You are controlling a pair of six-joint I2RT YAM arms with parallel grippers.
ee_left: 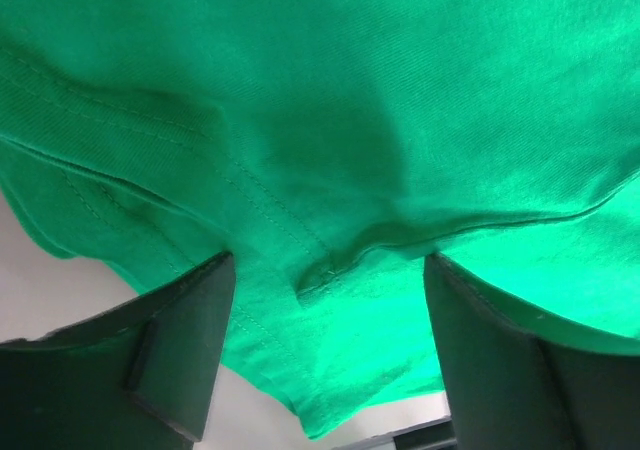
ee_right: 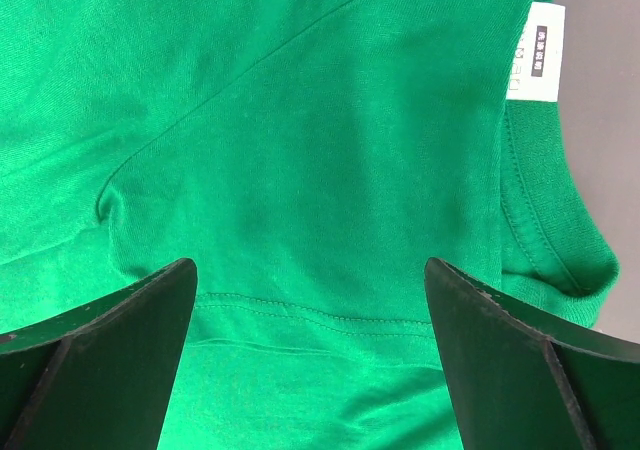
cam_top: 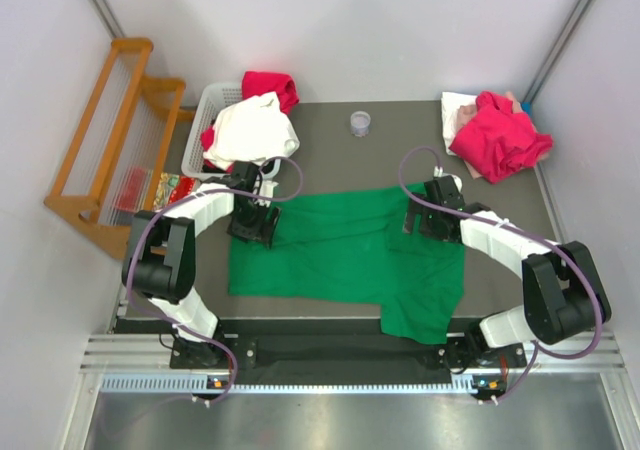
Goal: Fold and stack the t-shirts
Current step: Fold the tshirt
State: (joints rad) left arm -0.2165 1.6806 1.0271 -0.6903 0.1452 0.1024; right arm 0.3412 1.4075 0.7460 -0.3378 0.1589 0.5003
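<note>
A bright green t-shirt (cam_top: 340,250) lies spread on the dark table, one part hanging toward the near edge at the right. My left gripper (cam_top: 252,220) is at its upper left edge, open. In the left wrist view a stitched hem corner (ee_left: 330,270) lies between the wide-apart fingers (ee_left: 180,350). My right gripper (cam_top: 425,215) is at the shirt's upper right, open. In the right wrist view it (ee_right: 308,270) sits over a stitched hem, with the neck label (ee_right: 540,50) beside it. A magenta-red t-shirt (cam_top: 497,135) lies bunched at the back right on pale cloth (cam_top: 455,108).
A white plastic basket (cam_top: 212,102) at the back left holds a white t-shirt (cam_top: 250,130) and a red one (cam_top: 272,85). A small clear cup (cam_top: 360,123) stands at the back middle. A wooden rack (cam_top: 110,135) stands left of the table.
</note>
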